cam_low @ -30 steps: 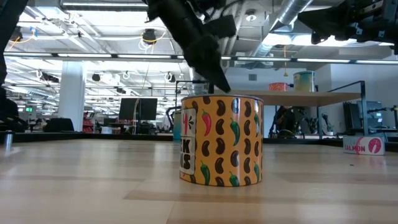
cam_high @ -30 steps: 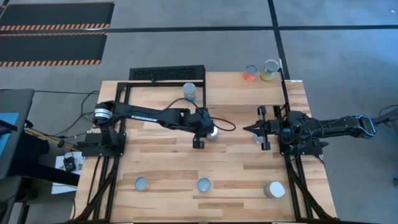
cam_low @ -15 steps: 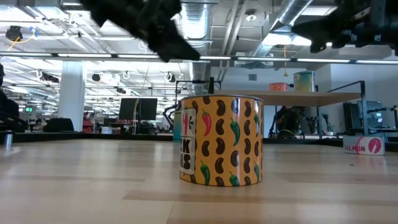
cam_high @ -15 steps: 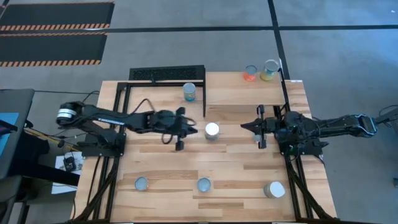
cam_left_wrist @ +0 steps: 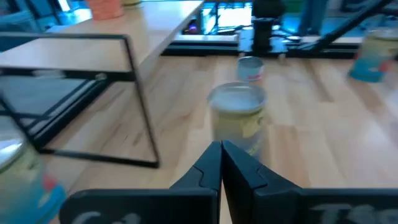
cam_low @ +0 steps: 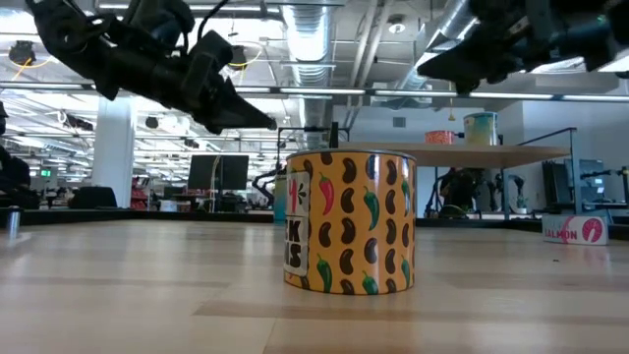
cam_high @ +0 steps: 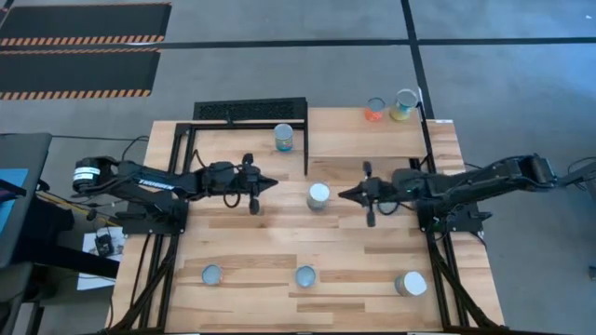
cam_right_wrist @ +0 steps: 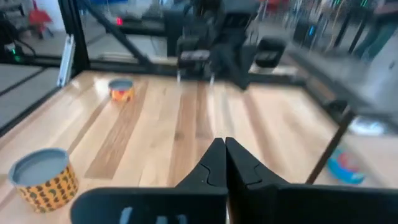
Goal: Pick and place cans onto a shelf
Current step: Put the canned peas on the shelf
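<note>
Nearest the table's [cam_high: 372,261] front edge, three cans in a row: a blue-topped one [cam_high: 212,274], a second [cam_high: 305,276], and a larger pale one [cam_high: 410,284], all standing upright and well apart. Mid-table now, a can [cam_high: 318,195] stands alone, pale yellow-green on its label, upright, nothing touching it. Left gripper [cam_high: 270,183] hangs just to one side of it, fingers [cam_left_wrist: 211,168] pressed together to a point, holding nothing. Right gripper [cam_high: 343,195] comes in from the other side, nose aimed at the can, its fingers [cam_right_wrist: 219,163] likewise closed and empty. Both sit above the wood, the can between them. Further back, a blue-labelled can [cam_high: 284,138] stands by the black frame. At the far edge, the shelf [cam_high: 354,135] carries an orange can [cam_high: 374,110] and a green-and-yellow can [cam_high: 403,104] side by side near its corner
</note>
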Controlling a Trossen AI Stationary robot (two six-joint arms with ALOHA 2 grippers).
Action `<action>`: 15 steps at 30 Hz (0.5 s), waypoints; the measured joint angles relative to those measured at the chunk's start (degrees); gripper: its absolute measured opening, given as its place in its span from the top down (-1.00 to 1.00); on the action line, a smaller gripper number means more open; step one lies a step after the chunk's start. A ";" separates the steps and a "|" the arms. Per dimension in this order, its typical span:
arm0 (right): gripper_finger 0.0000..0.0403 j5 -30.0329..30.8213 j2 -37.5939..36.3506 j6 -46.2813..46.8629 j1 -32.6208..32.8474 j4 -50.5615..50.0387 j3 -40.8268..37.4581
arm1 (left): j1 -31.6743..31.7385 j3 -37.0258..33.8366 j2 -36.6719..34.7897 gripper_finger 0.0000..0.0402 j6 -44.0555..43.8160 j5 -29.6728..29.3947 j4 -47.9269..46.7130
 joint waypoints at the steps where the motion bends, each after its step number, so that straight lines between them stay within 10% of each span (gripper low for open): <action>1: 0.96 0.02 1.86 0.92 0.25 -1.21 1.41 | 0.76 -0.06 0.06 1.00 0.02 -0.52 -0.34; 15: 0.41 4.10 23.60 3.07 0.29 -19.63 20.40 | 6.32 -0.11 0.08 1.00 2.27 -0.86 -2.79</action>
